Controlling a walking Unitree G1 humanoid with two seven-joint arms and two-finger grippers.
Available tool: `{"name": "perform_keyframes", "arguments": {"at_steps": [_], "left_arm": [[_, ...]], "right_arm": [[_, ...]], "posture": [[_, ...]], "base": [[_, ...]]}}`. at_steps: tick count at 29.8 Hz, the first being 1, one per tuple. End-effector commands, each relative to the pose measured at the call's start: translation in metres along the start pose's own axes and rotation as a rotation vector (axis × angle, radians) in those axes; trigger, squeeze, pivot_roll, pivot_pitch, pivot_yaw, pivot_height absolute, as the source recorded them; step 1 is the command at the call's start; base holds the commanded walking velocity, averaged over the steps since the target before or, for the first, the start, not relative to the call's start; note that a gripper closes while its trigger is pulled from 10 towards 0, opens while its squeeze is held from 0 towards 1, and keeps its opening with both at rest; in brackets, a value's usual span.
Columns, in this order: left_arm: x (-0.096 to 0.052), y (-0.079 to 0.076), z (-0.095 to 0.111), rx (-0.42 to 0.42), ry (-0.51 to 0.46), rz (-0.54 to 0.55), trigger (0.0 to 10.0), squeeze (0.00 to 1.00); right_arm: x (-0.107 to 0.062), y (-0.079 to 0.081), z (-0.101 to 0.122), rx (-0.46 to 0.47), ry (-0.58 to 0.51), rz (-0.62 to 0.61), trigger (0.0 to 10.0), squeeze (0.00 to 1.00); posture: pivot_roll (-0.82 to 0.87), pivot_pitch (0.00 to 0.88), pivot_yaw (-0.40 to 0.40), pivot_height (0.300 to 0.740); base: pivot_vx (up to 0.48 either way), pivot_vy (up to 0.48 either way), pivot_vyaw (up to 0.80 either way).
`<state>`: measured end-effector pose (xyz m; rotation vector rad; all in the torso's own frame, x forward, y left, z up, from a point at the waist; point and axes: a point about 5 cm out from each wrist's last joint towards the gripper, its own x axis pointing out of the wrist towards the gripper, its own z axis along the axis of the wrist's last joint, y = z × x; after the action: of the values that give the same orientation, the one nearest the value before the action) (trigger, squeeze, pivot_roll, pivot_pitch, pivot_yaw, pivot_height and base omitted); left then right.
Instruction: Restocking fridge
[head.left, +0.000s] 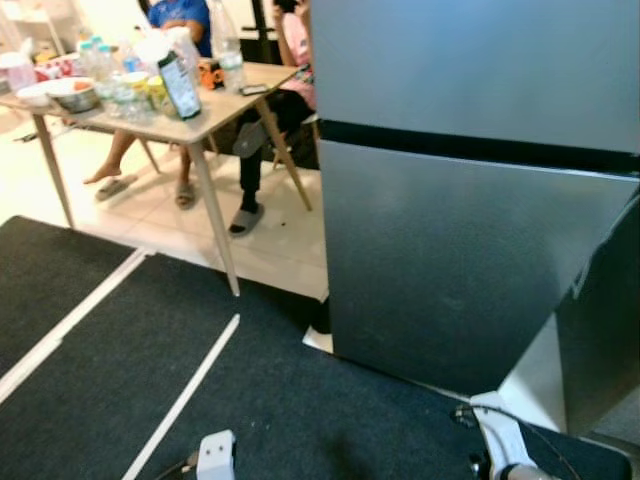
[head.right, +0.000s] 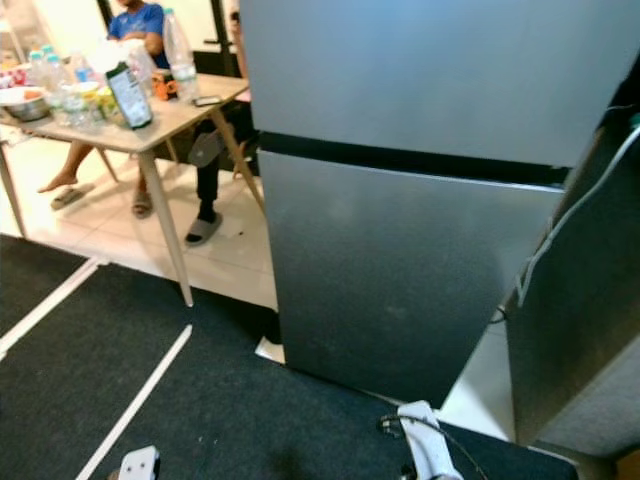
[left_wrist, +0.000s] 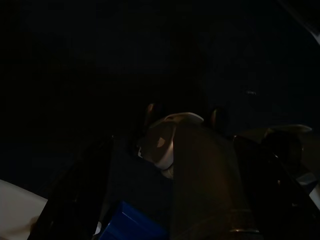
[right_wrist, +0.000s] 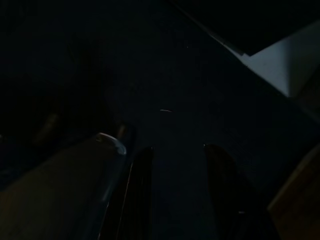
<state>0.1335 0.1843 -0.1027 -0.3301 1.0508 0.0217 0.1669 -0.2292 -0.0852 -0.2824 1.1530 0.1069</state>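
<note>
A table (head.left: 215, 112) at the far left carries bottles (head.left: 108, 75) and a carton (head.left: 180, 86); two seated people (head.right: 140, 22) behind it are cut off. The fridge (head.left: 470, 200) stands shut, right of it. The dark right wrist view shows the right gripper (right_wrist: 177, 195) parted; the left gripper's (left_wrist: 165, 165) state is unreadable.

White arm housings (head.left: 216, 455), black cable (head.right: 400, 428), dark claw fingers (right_wrist: 225, 200).

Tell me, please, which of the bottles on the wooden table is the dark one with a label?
The dark bottle leaning at the table's near edge; the other bottles there, like the tall one behind it, are clear plastic.
</note>
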Motion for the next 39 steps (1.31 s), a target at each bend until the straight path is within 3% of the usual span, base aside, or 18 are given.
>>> {"name": "perform_keyframes", "arguments": {"at_steps": [1, 28, 39], "left_arm": [[-0.001, 0.003, 0.000, 0.027, 0.010, 0.011, 10.0, 0.00], [-0.001, 0.001, -0.007, 0.049, 0.042, 0.037, 10.0, 0.00], [0.001, -0.004, -0.007, 0.040, 0.046, 0.033, 10.0, 0.00]], "right_arm": [[0.001, 0.003, 0.002, -0.035, -0.003, 0.003, 10.0, 0.00], [0.002, 0.012, 0.002, -0.133, 0.011, -0.011, 10.0, 0.00], [0.001, 0.008, -0.011, -0.145, 0.040, -0.021, 10.0, 0.00]], "posture": [[-0.03, 0.000, 0.007, 0.740], [-0.03, 0.000, 0.011, 0.740], [-0.04, 0.000, 0.010, 0.740]], "base": [[0.000, 0.000, 0.79], [0.000, 0.000, 0.76], [0.000, 0.000, 0.00]]}}
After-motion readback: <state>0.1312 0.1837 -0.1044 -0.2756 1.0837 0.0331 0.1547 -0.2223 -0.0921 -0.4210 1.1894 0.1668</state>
